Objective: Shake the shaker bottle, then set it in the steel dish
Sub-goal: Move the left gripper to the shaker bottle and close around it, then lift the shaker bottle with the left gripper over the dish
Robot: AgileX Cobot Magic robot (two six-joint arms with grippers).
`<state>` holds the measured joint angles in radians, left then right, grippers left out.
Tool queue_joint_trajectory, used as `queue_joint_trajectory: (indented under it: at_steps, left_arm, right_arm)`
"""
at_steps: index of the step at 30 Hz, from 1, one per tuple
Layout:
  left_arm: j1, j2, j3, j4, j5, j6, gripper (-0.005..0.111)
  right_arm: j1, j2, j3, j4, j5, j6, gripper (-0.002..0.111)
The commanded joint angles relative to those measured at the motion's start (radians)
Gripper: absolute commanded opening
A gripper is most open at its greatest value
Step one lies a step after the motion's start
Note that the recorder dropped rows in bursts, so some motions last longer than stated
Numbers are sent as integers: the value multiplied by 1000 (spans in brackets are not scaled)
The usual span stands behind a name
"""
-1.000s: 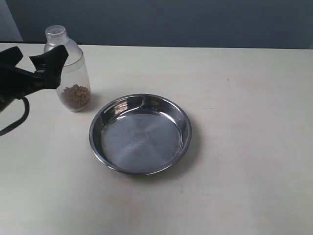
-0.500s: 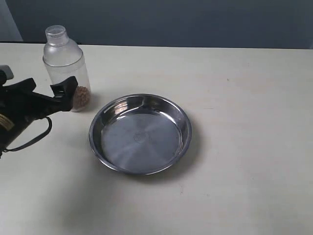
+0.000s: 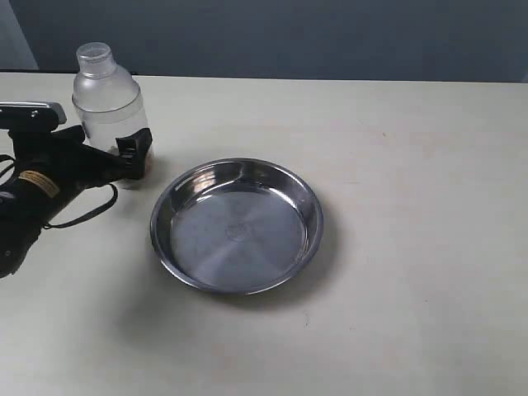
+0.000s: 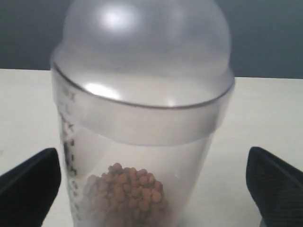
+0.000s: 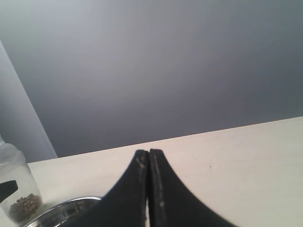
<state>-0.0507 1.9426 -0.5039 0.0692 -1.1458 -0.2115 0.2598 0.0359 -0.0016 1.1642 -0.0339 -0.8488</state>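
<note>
While the left gripper [image 3: 125,153] lies low over the table [image 3: 412,165] at the left, its two black fingers [image 4: 29,185] stand spread wide, one on either side of the shaker bottle [image 3: 107,103]. That claw is released and grasps nothing. In the left wrist view, bare table shows between one finger and the clear wall. On the other side the finger's edge meets the bottle's outline, and I cannot tell whether they touch.

The bottle stands upright on the table at the rear left, near the steel dish [image 3: 309,216] but apart from it and outside its rim. The brown pellets [image 4: 127,191] sit heaped at the bottom. In the exterior view the gripper covers much of the bottle's lower part, and the far finger is lost behind the plastic. The left wrist view fills with the frosted dome, and both the cap and the base are cut off.

The right gripper [image 5: 149,154] shows only in its own wrist camera, and its fingers are clenched flat against each other on nothing. In that view the bottle is clipped at the frame's edge, and only a sliver of the dish's rim shows.
</note>
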Motion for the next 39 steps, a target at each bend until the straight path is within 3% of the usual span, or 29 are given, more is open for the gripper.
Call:
queue_joint_trajectory:
  at_steps: [1,8,17,20,24,29,35,39]
  left_arm:
    - [-11,64,-30,-69,-28,7,106]
    - [-11,145,-112,-77,-55,3,106]
    - [-11,147,-190,-126,51,13,102]
    - [-11,147,-204,-115,62,-2,81]
    - [-11,147,-215,72,56,-151,2]
    - [-11,147,-206,119,43,-151,0]
    - [-11,127,-138,123,-75,-143,0]
    - [-11,39,-102,125,-75,-47,0]
  right_arm:
    - [-1,-4,2,1,1,-4,-1]
    - [-1,-4,2,1,1,-4,-1]
    - [-1,-4,2,1,-4,-4,-1]
    - [-1,-4,2,1,-4,-4,-1]
    - [-1,-4,2,1,-4,-4,-1]
    - [-1,-4,2,1,-4,-4,-1]
    - [-1,-4,2,1,-4,-4,-1]
    - [-1,-4,2,1,-4,-4,-1]
